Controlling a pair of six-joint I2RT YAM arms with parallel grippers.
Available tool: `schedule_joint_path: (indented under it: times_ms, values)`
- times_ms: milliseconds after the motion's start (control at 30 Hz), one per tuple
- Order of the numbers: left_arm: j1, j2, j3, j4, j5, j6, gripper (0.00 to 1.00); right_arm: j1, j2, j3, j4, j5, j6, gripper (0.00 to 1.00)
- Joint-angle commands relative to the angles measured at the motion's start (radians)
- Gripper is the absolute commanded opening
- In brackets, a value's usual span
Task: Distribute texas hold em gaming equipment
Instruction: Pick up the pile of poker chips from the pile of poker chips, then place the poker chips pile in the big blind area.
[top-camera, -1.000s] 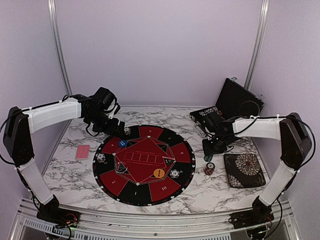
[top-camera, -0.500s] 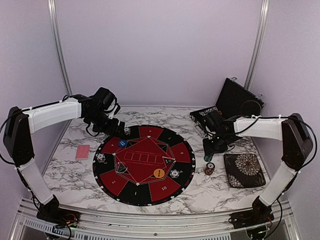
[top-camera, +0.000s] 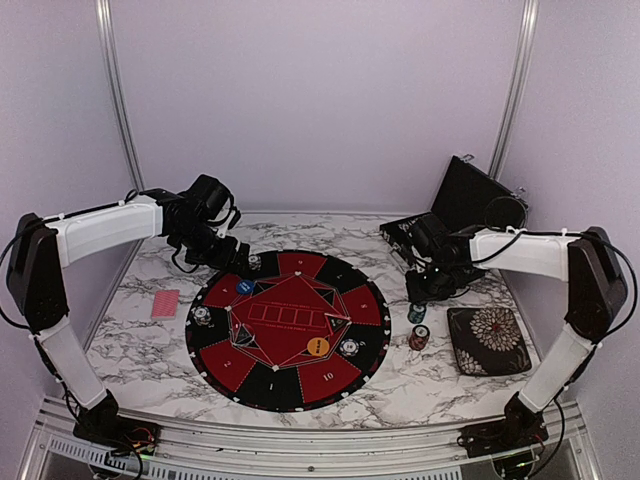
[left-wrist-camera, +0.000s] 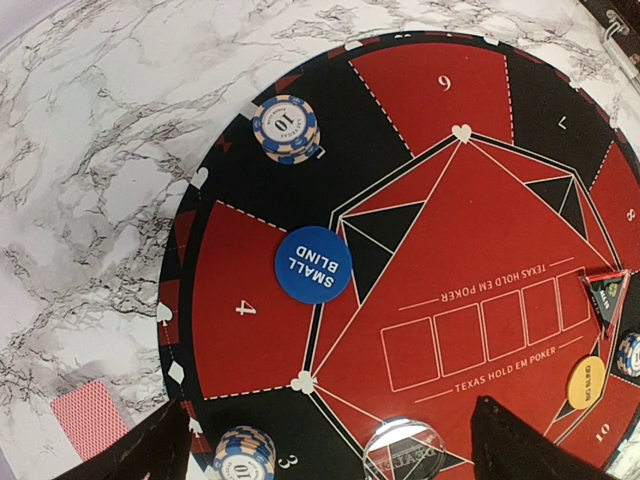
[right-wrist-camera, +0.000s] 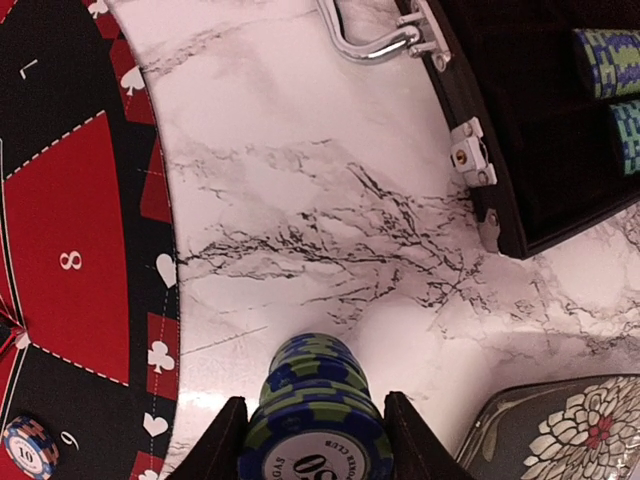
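Chips held: a blue-and-green striped stack (right-wrist-camera: 313, 420) is seen end-on between the right gripper's (right-wrist-camera: 312, 440) fingers, a white label with digits on its top face; it is clamped by both fingers, above the bare marble just off the mat's 3 o'clock edge.
Chips on mat: a blue-and-cream stack marked 10 (left-wrist-camera: 286, 128) sits on a black segment near the mat's 11 o'clock rim; another like it (left-wrist-camera: 240, 455) is seen near 9 o'clock, and one more stack at about 4 o'clock (top-camera: 347, 347).
Chips off mat: a red-striped stack (top-camera: 419, 337) stands on the marble beside the mat, at about 4 o'clock.
Buttons: a blue disc reading SMALL BLIND (left-wrist-camera: 313, 264) lies by the segment numbered 4; an orange disc (left-wrist-camera: 586, 382) lies toward 5 o'clock.
Cards: a red-backed deck (top-camera: 165, 303) lies on the marble beyond the mat's 9 o'clock edge.
Mat: a round red-and-black mat (top-camera: 288, 325) with numbered segments is spread at the table's centre.
Left gripper: its jaws (left-wrist-camera: 330, 445) are spread wide with nothing between, over the mat's 10 o'clock rim.
Surroundings: an open black case (right-wrist-camera: 520, 110) holding more blue-green chips lies at 2 o'clock; a flowered tray (top-camera: 487, 340) lies at 4 o'clock, near the red stack.
Obstruction: the right arm does not hide the held stack in the overhead view.
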Motion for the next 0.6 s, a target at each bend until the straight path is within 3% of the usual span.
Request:
schedule_joint_path:
  times_ms: [0, 567]
  values:
    - [-0.003, 0.005, -0.009, 0.018, 0.004, 0.016, 0.99, 0.008, -0.041, 0.066, -0.017, 0.010, -0.001, 0.30]
    - [-0.001, 0.003, -0.012, 0.019, 0.003, 0.017, 0.99, 0.187, 0.037, 0.173, -0.031, 0.021, 0.050, 0.30]
